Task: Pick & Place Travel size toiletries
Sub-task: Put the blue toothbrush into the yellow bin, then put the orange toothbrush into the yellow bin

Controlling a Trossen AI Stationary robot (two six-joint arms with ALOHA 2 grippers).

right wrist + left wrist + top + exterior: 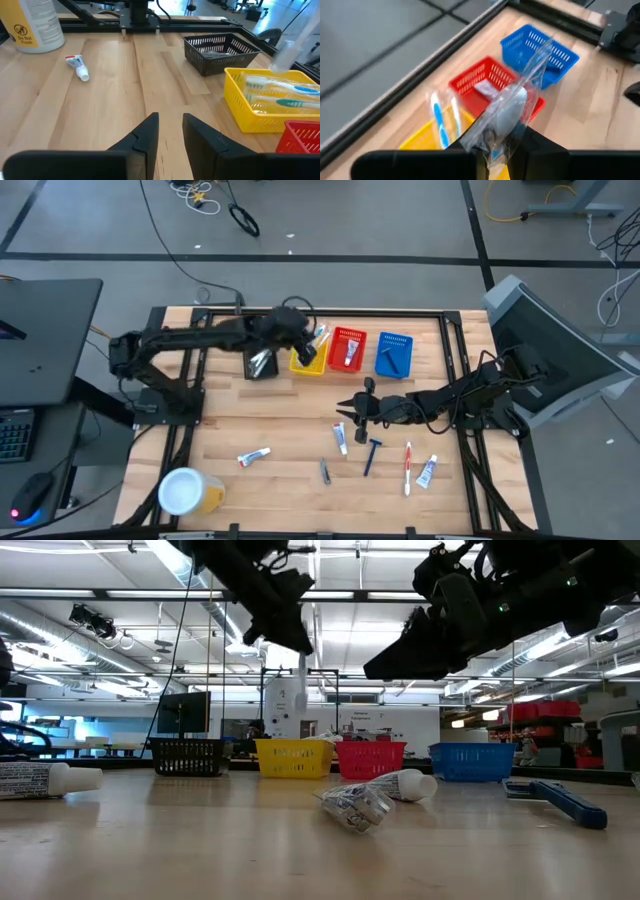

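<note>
Pale wood-plank table [280,430], left pincer [502,150] pinching crinkly clear-wrapped spoon [507,107] over yellow mesh basket [307,362], right pincer [170,132] spread

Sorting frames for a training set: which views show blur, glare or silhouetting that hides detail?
Left wrist view: the wrapped spoon pinched in the left gripper is blurred, its clear wrapper catching glare. Low view: both arms are black silhouettes against bright ceiling lights, and the near silvery packet is soft. High view: evenly lit. Right wrist view: sharp, the right gripper open over bare wood.

Two black jointed arms, blocky dark fingers [145,137].
</note>
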